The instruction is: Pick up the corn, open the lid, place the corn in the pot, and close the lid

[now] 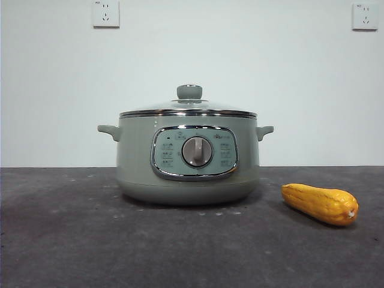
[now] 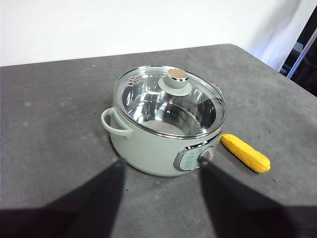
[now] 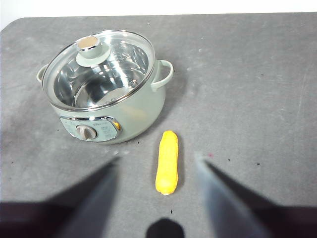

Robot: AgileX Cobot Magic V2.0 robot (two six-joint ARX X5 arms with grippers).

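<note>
On the desk [image 1: 60,240], right of the pot [image 1: 188,162], our corn [image 1: 321,204] lies loose; the lid [image 1: 188,108] sits closed. Smooth and tapered, it could roll or squirt from a skewed pinch. Our right hand [image 3: 158,163] hovers above it, jaws apart, empty; left hand [image 2: 161,166] likewise apart, facing the pot.

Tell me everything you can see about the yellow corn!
The corn is a smooth, shiny yellow-orange cob that narrows toward a pale tip. It lies flat on the dark grey table, beside the green pot but not touching it. Nothing holds it; only the table touches it.
</note>
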